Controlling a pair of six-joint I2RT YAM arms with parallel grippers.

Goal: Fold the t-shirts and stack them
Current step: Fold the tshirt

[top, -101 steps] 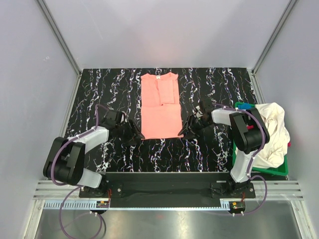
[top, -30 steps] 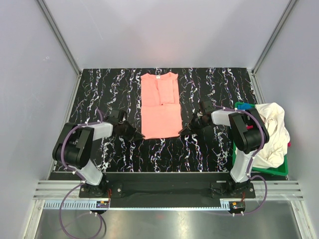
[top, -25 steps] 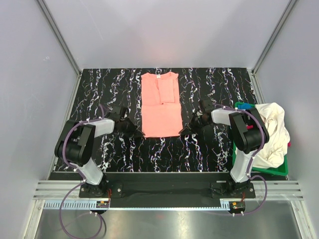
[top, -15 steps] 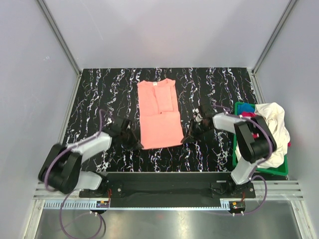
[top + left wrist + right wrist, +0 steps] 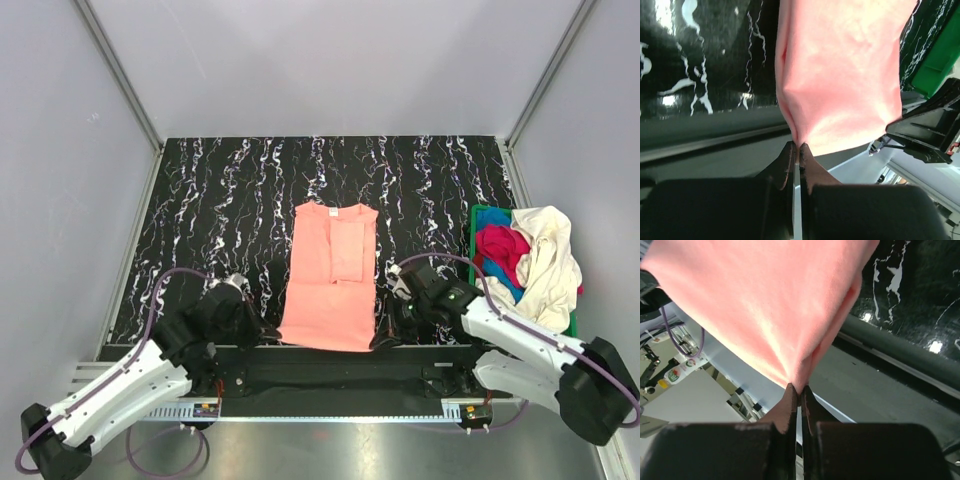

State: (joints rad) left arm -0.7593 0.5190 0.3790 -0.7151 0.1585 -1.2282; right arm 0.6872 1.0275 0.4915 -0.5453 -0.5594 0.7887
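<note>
Top external view: salmon-pink t-shirt [image 5: 330, 280] held at both hem corners

It lies folded lengthwise at the middle of the table's [image 5: 220, 200] near edge. Left gripper [image 5: 268, 335] is clamped on its near-left corner, right gripper [image 5: 383, 340] on its near-right corner

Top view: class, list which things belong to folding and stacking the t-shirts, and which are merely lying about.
Belongs to the job: salmon-pink t-shirt, held by left gripper and right gripper; cream-white t-shirt; magenta t-shirt; blue t-shirt.
Just lying about: green basket; marbled table.
</note>
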